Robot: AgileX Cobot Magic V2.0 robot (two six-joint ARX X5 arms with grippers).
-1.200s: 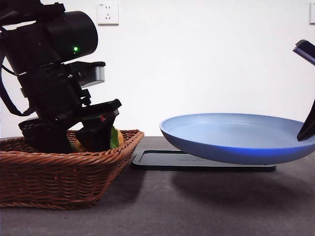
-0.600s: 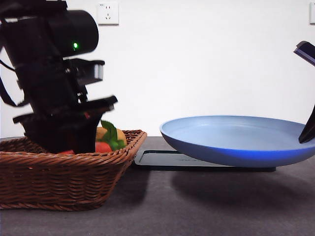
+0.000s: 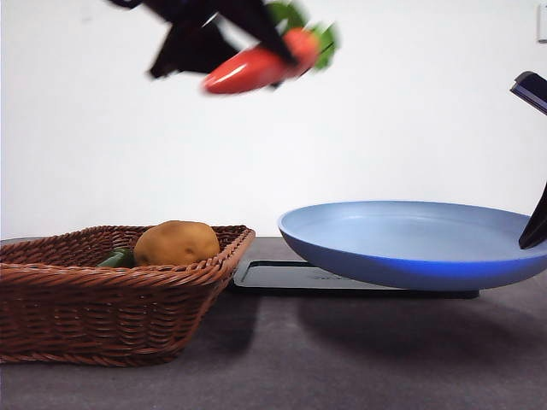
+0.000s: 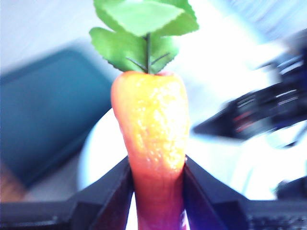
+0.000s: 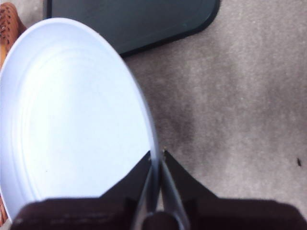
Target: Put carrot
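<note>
My left gripper (image 3: 256, 43) is shut on the red-orange carrot (image 3: 256, 67) and holds it high in the air, above the gap between basket and plate, green leaves (image 3: 308, 30) pointing right. In the left wrist view the carrot (image 4: 151, 134) stands between the two jaws, its leaves (image 4: 144, 28) away from the camera. My right gripper (image 5: 156, 165) is shut on the rim of the blue plate (image 5: 72, 120) and holds it tilted just above the table; the plate also shows in the front view (image 3: 410, 243).
A brown wicker basket (image 3: 102, 307) stands at the left with a yellow-brown potato (image 3: 177, 243) and something green in it. A dark flat mat (image 3: 282, 278) lies under the plate. The tabletop is grey.
My left gripper has risen out of the basket with the carrot, up and to the right. The potato now shows in the basket. The plate and right gripper have not moved.
</note>
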